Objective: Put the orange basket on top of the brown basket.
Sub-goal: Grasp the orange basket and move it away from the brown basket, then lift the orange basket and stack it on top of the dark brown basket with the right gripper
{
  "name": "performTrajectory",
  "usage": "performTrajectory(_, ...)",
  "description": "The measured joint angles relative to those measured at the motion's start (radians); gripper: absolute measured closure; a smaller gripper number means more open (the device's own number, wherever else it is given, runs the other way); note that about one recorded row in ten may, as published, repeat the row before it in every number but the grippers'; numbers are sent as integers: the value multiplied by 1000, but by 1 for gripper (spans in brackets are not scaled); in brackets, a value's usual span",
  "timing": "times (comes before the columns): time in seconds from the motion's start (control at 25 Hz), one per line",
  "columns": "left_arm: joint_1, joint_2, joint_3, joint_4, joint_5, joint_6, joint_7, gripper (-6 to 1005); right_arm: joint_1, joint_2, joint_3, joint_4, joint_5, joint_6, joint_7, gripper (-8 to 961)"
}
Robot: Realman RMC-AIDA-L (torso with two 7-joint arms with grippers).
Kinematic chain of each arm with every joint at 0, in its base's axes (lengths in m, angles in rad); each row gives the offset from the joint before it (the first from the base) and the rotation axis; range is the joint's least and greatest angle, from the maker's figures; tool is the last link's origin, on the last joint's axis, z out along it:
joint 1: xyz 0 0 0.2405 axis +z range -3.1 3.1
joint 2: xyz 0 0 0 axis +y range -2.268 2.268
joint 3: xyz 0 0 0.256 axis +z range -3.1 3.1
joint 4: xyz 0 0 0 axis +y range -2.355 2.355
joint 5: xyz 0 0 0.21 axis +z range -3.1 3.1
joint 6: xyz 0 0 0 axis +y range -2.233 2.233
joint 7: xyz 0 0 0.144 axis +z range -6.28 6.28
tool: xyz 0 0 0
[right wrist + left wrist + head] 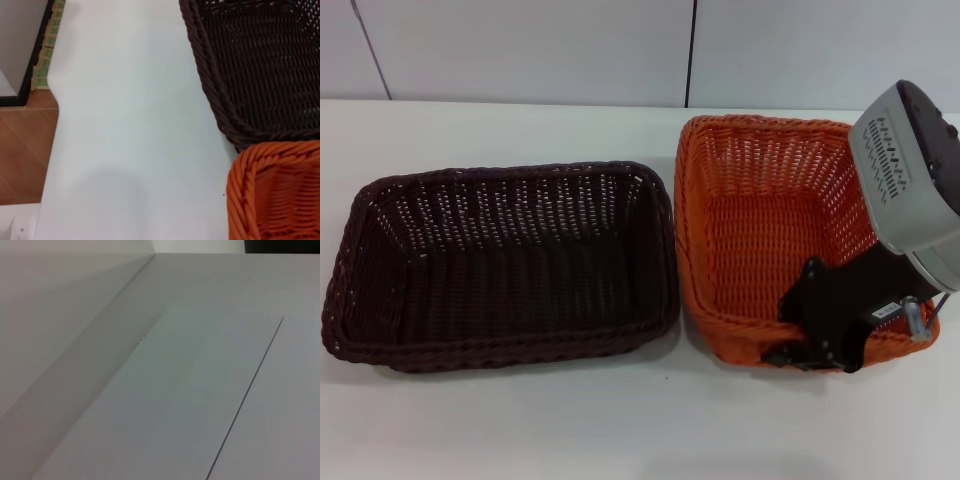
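Orange basket (760, 210) near rim sits at the right gripper (820, 345); finger state cannot be told.

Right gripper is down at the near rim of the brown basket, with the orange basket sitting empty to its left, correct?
No. In the head view the right gripper is at the near rim of the orange basket; the brown basket sits empty to its left.

The right gripper (820, 340) sits low at the lower right of the head view, its black body covering the orange basket (760, 215) at its near right rim, so finger state can't be read. The arm runs off the right edge. In the right wrist view both baskets are cropped, the brown basket (260, 65) at top right.
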Motion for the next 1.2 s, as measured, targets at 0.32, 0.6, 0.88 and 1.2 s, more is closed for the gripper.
performTrajectory(0.32,7,2,0,0,0,0,0,201,-71,22,11,167,-32,3,34,772)
performTrajectory(0.6,6,5,1,0,9,10,-19,201,-90,22,62,376,-37,49,61,802)
performTrajectory(0.88,5,11,9,-1,37,34,-28,202,-58,20,65,547,-27,59,116,812)
performTrajectory(1.2,15,20,17,0,43,43,-41,202,17,27,30,567,33,34,93,811)
